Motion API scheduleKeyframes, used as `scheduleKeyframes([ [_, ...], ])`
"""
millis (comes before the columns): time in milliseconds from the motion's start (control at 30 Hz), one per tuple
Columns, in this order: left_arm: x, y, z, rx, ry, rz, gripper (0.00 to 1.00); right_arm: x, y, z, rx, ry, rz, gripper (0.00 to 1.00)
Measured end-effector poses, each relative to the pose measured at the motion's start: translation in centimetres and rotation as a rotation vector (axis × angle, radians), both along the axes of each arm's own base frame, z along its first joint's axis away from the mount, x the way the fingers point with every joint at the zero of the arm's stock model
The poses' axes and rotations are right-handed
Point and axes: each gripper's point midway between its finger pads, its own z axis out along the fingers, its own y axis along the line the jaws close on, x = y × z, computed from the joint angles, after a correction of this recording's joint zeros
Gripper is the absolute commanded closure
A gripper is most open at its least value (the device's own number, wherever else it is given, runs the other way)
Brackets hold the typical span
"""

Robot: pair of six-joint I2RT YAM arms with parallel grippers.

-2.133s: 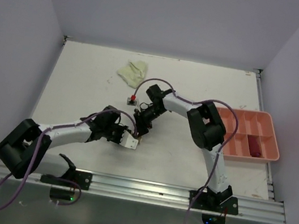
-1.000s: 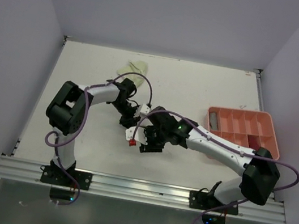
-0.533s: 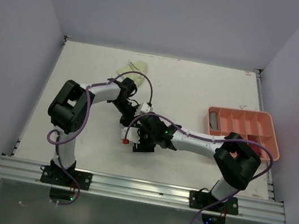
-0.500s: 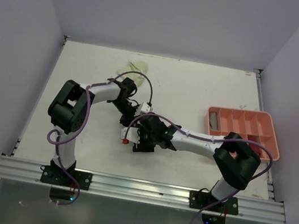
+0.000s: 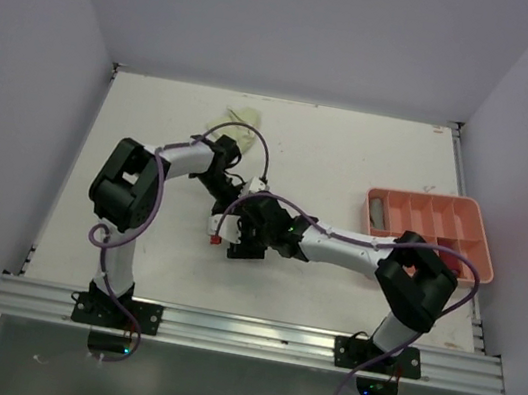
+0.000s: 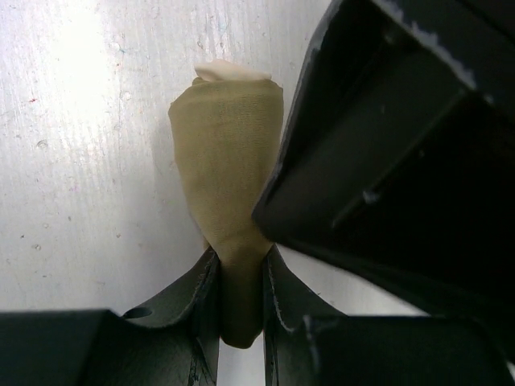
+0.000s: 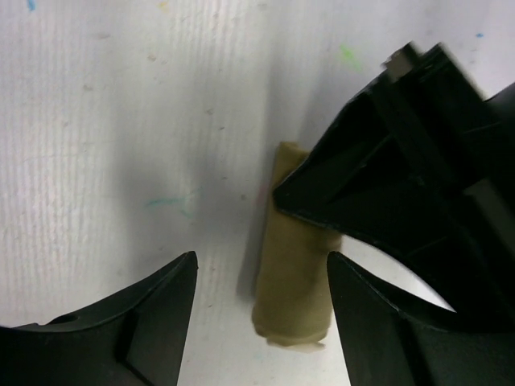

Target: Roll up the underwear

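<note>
Well, the left gripper (image 6: 241, 299) is pinching the rolled olive-tan underwear (image 6: 228, 161) while the right gripper (image 7: 259, 269) is hovering open over it, likely needing to close next.

Place: a robot lab test cell.
Enclosure: plain pale walls (image 5: 303, 22) shut in the table (image 5: 353, 152) at 9, 12 and 3 o'clock.
Rig: left arm (image 5: 182, 154) and right arm (image 5: 348, 253) bolted to an aluminium rail (image 5: 251, 335) at 6 o'clock.
Worktop: white, dotted with paint flecks (image 7: 167, 201).
Props: salmon-pink compartment tray (image 5: 442, 223) at 3 o'clock.
</note>
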Motion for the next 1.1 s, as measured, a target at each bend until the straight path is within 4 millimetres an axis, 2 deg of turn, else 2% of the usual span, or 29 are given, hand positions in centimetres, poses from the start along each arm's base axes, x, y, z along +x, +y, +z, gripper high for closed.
scheduleKeyframes([
  [100, 0.0, 0.0, 0.0, 0.002, 0.007, 0.0, 1.0, 1.0, 0.8, 0.5, 0.021, -0.03, -0.007, 0.28],
  [300, 0.1, 0.0, 0.1, -0.003, 0.019, 0.008, 1.0, 1.3, 0.6, -1.0, -0.002, -0.013, -0.006, 0.28],
  [533, 0.2, 0.0, 0.2, -0.022, 0.055, 0.045, 1.0, 1.8, 0.5, -1.2, 0.048, 0.049, 0.021, 0.28],
  [733, 0.3, 0.1, 0.2, -0.027, 0.076, 0.068, 1.0, 2.2, 0.7, -1.4, 0.065, 0.077, 0.058, 0.31],
  [1100, 0.4, 0.3, 0.2, -0.022, 0.112, 0.08, 1.0, 3.0, 1.0, -1.7, 0.103, 0.053, 0.056, 0.31],
])
